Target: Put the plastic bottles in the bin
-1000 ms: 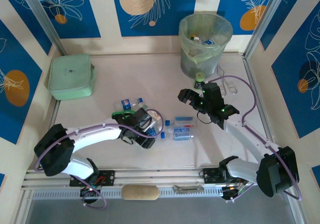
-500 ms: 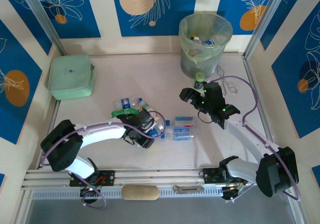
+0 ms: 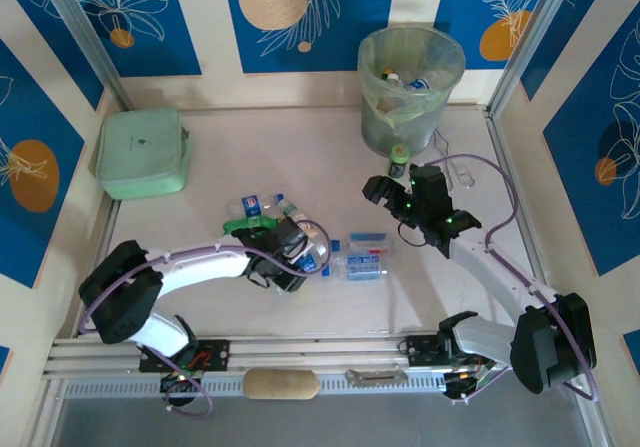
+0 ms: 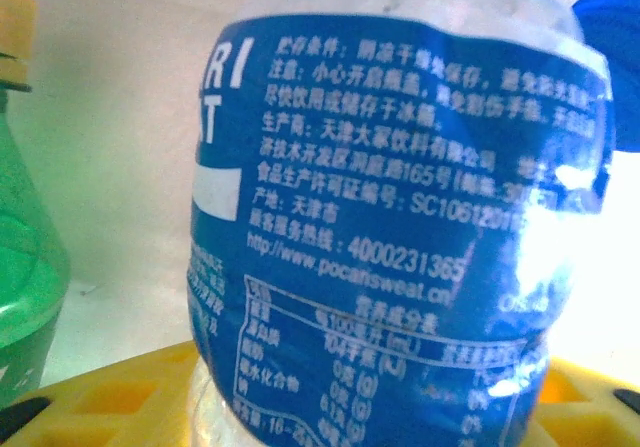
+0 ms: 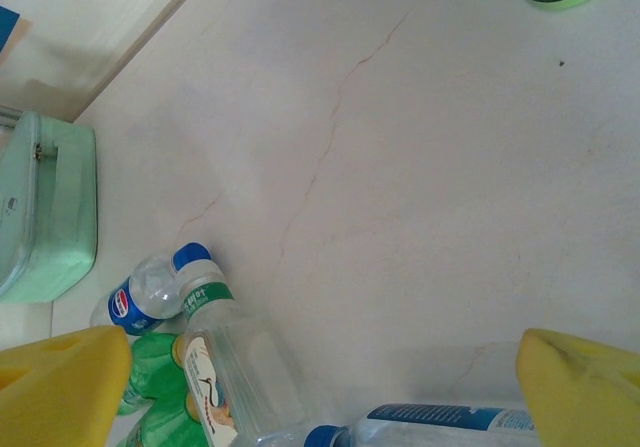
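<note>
At mid-counter (image 3: 300,157), the left claw (image 3: 298,257) has narrowed onto a blue-labelled bottle (image 4: 400,237), apparently gripping it ready for the far-off bin (image 3: 374,107), while the right claw (image 3: 385,189) hangs wide and empty.

We stretch our left arm (image 3: 190,267) low from its base toward the middle, forearm nearly level. Our left gripper (image 3: 292,255) points down and is clamped on a blue-labelled bottle (image 4: 400,237), its yellow fingers (image 4: 100,402) touching it on both sides. Our right arm (image 3: 495,272) reaches forward and leftward, held higher. Our right gripper (image 3: 385,195) hangs with both yellow fingers spread wide apart, gripping nothing.
</note>
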Available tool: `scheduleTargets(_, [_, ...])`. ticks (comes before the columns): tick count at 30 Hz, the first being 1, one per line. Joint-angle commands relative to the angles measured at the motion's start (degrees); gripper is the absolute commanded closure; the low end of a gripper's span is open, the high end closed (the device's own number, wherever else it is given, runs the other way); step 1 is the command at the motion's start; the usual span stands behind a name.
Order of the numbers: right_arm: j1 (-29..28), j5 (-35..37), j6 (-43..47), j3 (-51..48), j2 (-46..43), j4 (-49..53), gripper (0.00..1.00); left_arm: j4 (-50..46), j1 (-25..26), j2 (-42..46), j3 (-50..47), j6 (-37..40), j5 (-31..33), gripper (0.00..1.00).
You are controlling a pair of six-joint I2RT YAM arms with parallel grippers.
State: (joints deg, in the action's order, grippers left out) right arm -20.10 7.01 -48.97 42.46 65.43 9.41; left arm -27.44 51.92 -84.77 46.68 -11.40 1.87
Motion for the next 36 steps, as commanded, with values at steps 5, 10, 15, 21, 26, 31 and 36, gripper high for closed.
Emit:
scheduleTargets(5, [0.2, -8.0, 0.4, -0.8, -0.3, -6.4, 0.01, -1.7, 0.4, 8.8, 0.5, 1.1, 0.9, 0.57])
scheduleTargets(10, [-1.0, -14.6, 0.9, -0.1, 1.0, -11.9, 0.01, 2.2, -0.2, 13.8, 1.8, -1.5, 2.3, 0.57])
scheduleTargets(15, [-3.8, -17.3, 1.9, 1.0, 1.2, -16.2, 0.01, 12.7, -2.3, 14.3, 1.6, -7.7, 3.0, 0.59])
scheduleTargets(21, [-6.9, -16.6, 3.8, 1.9, 1.2, -16.5, 0.01, 27.9, -4.3, 9.8, 2.2, -15.3, 3.6, 0.61])
scheduleTargets(26, [-8.8, -16.6, 3.4, 0.9, 0.6, -17.3, 0.01, 33.6, -4.7, 7.0, 4.2, -15.6, 1.0, 0.62])
scheduleTargets(31, [-10.0, -16.0, 3.3, 0.9, 1.5, -17.8, 0.01, 39.5, -4.7, 5.4, 4.6, -15.4, -5.8, 0.61])
scheduleTargets(36, [-10.5, -16.6, 3.3, 1.6, 2.8, -18.5, 0.01, 43.1, -4.7, 4.9, 4.0, -16.0, -10.7, 0.6])
